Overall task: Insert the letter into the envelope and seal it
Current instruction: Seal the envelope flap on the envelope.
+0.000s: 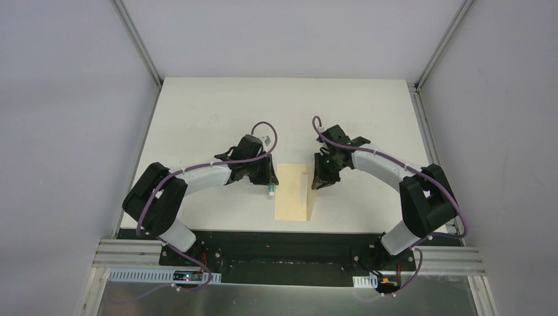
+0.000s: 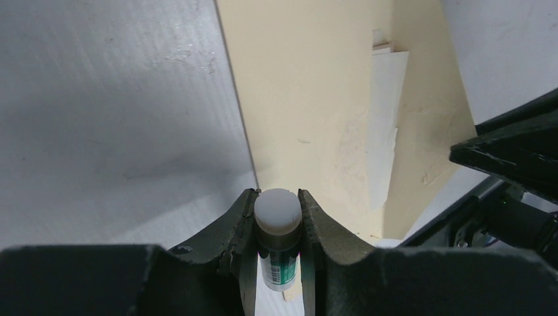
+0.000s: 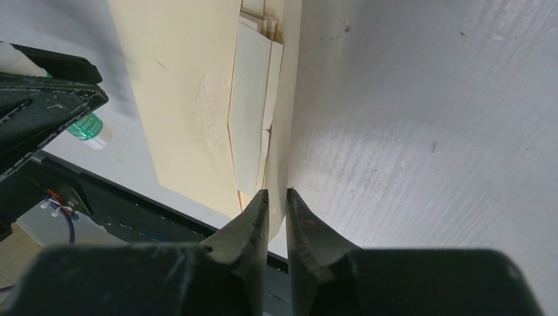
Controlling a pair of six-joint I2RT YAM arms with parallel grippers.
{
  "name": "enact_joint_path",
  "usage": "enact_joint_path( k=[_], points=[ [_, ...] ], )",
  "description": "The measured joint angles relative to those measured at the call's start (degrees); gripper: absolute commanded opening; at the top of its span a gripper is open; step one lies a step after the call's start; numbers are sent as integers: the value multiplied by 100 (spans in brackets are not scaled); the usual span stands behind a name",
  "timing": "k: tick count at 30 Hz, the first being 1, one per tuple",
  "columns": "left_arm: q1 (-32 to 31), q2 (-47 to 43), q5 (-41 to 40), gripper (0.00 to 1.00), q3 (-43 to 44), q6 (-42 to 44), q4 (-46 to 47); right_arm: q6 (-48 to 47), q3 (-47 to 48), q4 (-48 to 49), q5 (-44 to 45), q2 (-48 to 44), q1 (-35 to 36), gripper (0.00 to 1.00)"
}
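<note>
The yellow-tan envelope (image 1: 289, 194) lies flat between my two grippers, near the table's front edge. Its flap (image 3: 291, 99) stands up along its right side. A paler sheet, the letter (image 3: 250, 99), shows at the envelope's mouth beside the raised flap; it also shows in the left wrist view (image 2: 385, 125). My right gripper (image 3: 276, 195) is slightly open around the flap's edge, which runs between the fingertips. My left gripper (image 2: 278, 197) is shut on a small white-green tube (image 2: 278, 214) with a white cap, held at the envelope's left edge (image 1: 270, 191).
The white table (image 1: 217, 112) has a black front rail (image 1: 283, 240) right below the envelope. Grey walls and metal posts stand on both sides. The two arms curve in from the left and right.
</note>
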Motion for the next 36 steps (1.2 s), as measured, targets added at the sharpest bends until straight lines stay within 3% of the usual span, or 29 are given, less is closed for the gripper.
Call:
enact_joint_path(
  k=[6, 19, 27, 30, 36],
  points=[
    [-11, 247, -136, 0, -201, -7, 256, 111, 0, 57, 48, 0, 0, 34],
    [-74, 219, -402, 0, -374, -81, 682, 791, -2, 282, 728, 0, 138, 36],
    [-76, 175, -544, 0, -420, -105, 732, 1036, -20, 118, 1655, -485, 295, 57],
    [-76, 173, -555, 0, -422, -111, 734, 1045, -17, 76, 1921, -994, 304, 57],
    [-76, 153, -570, 0, -450, -114, 761, 1150, 63, 216, 1917, -1073, 678, 42]
  ],
)
